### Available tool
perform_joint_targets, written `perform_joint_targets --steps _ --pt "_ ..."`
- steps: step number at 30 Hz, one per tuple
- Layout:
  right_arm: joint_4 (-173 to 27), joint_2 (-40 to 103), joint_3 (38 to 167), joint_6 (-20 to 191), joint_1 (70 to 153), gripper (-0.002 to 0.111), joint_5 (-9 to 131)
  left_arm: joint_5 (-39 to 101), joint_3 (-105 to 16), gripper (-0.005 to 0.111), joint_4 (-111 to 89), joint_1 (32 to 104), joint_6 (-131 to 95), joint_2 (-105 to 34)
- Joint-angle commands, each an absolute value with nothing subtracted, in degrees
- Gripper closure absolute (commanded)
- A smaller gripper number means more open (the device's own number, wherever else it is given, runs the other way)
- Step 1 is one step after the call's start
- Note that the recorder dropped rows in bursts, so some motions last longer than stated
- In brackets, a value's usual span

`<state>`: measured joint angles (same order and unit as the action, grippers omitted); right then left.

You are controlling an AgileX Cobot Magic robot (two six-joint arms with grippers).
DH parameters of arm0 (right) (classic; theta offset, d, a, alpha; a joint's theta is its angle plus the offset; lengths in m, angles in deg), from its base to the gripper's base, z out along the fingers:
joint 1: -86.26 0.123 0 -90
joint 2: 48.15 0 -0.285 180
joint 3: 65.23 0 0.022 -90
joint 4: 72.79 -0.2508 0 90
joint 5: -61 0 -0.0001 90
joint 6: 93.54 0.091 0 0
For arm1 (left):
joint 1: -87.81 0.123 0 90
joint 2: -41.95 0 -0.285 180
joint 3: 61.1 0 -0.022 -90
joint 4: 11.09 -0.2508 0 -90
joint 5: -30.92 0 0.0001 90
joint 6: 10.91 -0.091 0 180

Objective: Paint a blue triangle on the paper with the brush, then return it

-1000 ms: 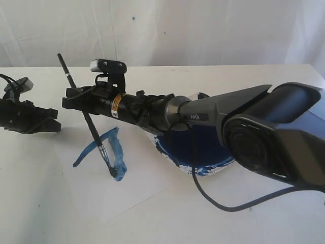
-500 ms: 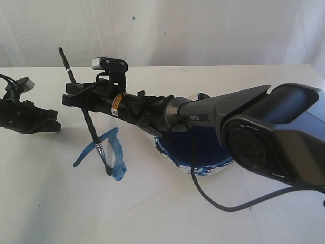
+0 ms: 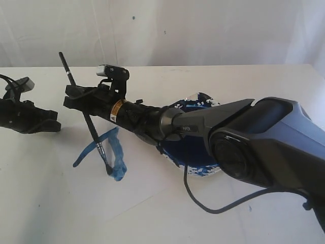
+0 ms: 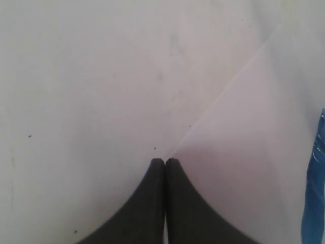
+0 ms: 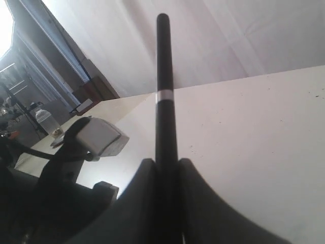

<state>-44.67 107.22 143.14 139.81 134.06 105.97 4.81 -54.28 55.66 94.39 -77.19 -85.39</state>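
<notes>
Brush (image 3: 93,131) tip on paper (image 3: 66,183)
You see the right claw (image 3: 75,98) clamping its handle; the left claw (image 4: 165,163) is clenched.

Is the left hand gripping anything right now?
No, the left hand is closed on itself, its two sides pressed together with nothing between them.

The brush (image 3: 93,132) had a smooth, faintly shiny black handle and a silvery metal ferrule. The paper (image 3: 66,190) looked thin and matt, the white surface (image 3: 254,81) equally dull, the blue paint (image 3: 120,166) glossy.
</notes>
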Motion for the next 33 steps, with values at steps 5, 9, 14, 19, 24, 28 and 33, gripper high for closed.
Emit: perform_joint_targets --steps 5,9,14,19,24,28,33 --pt "-45.2 108.9 146.3 138.7 134.9 0.108 107.8 5.5 -53.6 0.107 55.4 94.4 -77.9 -85.2" --pt "-45.6 110.1 148.3 138.7 135.3 0.108 108.0 5.5 -53.6 0.107 55.4 94.4 -78.8 -85.2" --pt "-47.7 110.6 149.7 138.7 135.8 0.108 108.2 6.2 -53.6 0.107 55.4 94.4 -78.9 -85.2" --pt "-47.7 110.7 149.7 138.7 135.8 0.108 108.2 6.6 -53.6 0.107 55.2 94.4 -80.3 -85.2" --pt "-50.3 112.5 152.1 138.7 135.9 0.108 109.2 7.6 -53.6 0.107 54.5 94.4 -80.3 -85.2" --pt "-50.3 114.1 153.6 139.1 136.0 0.108 110.8 8.8 -53.6 0.107 54.4 94.4 -80.3 -85.2" --pt "-52.4 114.1 153.8 138.9 136.5 0.108 110.8 9.5 -53.6 0.107 54.4 94.4 -80.3 -85.2"
